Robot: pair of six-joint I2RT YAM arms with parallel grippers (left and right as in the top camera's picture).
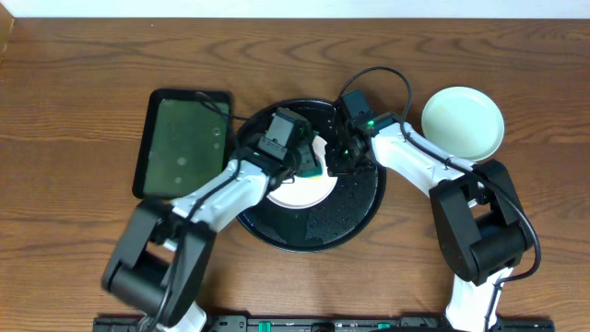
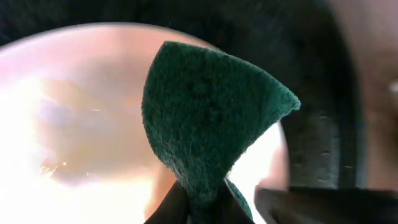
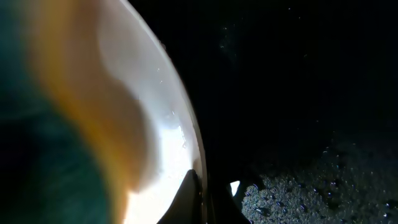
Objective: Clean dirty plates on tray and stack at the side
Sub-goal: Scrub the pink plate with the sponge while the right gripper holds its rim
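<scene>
A white plate [image 1: 300, 192] lies on the round black tray [image 1: 355, 214], partly under both grippers. My left gripper [image 1: 309, 164] is shut on a dark green scouring pad [image 2: 211, 118] and holds it over the plate [image 2: 81, 124]. My right gripper [image 1: 334, 159] is shut on the plate's right rim [image 3: 186, 149], one finger inside it and one outside. A pale mint plate [image 1: 463, 122] sits on the table at the right, off the tray. The third plate is out of view.
A dark green rectangular tray [image 1: 182, 141] lies left of the black tray. The black tray's surface [image 3: 311, 180] is wet with droplets. A cable loops above the right arm.
</scene>
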